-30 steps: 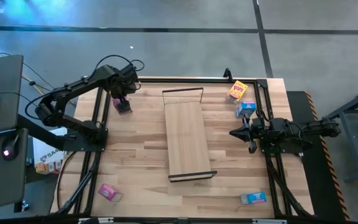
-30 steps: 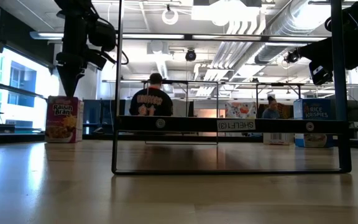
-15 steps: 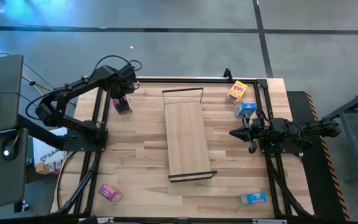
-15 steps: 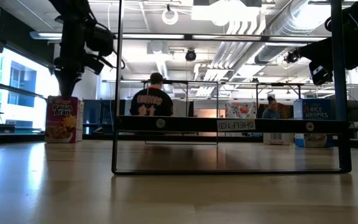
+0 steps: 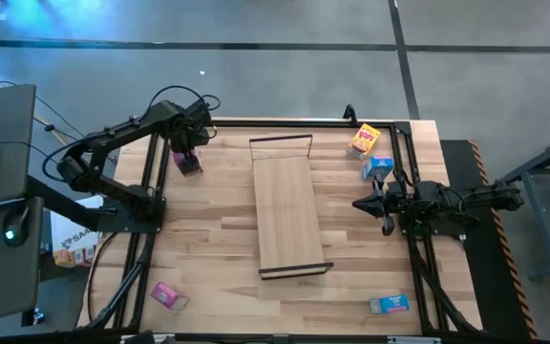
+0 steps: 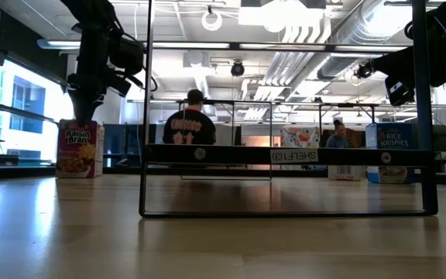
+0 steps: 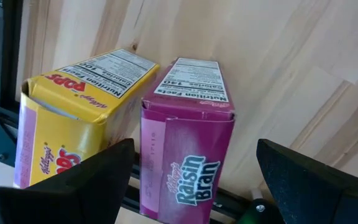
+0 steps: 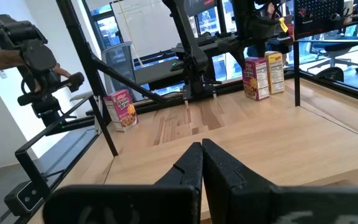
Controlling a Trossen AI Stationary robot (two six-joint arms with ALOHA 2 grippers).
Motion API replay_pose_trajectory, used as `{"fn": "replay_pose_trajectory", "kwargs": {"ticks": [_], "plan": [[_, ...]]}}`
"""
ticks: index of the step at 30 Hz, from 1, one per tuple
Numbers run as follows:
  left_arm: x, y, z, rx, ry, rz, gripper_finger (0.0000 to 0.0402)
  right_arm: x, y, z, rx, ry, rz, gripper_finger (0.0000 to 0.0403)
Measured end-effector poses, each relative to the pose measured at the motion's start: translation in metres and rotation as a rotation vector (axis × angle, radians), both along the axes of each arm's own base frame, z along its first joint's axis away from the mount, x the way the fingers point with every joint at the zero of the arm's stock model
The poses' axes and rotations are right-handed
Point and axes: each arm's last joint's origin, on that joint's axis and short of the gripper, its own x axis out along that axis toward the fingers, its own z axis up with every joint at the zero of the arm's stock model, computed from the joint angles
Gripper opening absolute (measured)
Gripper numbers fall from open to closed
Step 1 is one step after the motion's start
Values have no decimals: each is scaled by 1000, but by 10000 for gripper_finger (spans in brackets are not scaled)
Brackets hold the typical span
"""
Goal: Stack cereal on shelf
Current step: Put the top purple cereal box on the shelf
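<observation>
My left gripper [image 7: 194,186] is open and hangs above the far-left corner of the table. Its fingers stand on either side of an upright pink Raisin Bran box [image 7: 185,137] without touching it. That box [image 6: 80,149] stands on its base beside a yellow Corn Pops box [image 7: 73,118]. In the high view my left gripper [image 5: 187,143] covers most of the pink box [image 5: 190,163]. My right gripper [image 5: 359,204] is shut and waits above the table's right side, right of the shelf [image 5: 289,205].
A yellow box [image 5: 364,139] and a blue box [image 5: 378,167] stand near the far-right corner. A pink box [image 5: 168,295] stands near-left and a blue box [image 5: 390,304] is near-right. The shelf's black end frames [image 6: 285,155] rise at its near and far ends. People show beyond the table.
My left gripper has shifted slightly above the pink box, and its wrist has turned a little. The boxes, the shelf and my right arm have kept still.
</observation>
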Motion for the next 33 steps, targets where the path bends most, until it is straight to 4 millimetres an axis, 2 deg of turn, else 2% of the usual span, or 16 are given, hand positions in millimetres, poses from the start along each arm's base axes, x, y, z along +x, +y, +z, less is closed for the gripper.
{"fn": "replay_pose_trajectory", "kwargs": {"ticks": [14, 24, 33], "plan": [[1, 0, -1, -12, -15, 34, 330, 0, 0, 0, 0, 0, 0, 0], [1, 0, -1, -20, -13, -16, 330, 0, 0, 0, 0, 0, 0, 0], [4, 8, -12, -34, 18, 27, 330, 0, 0, 0, 0, 0, 0, 0]]}}
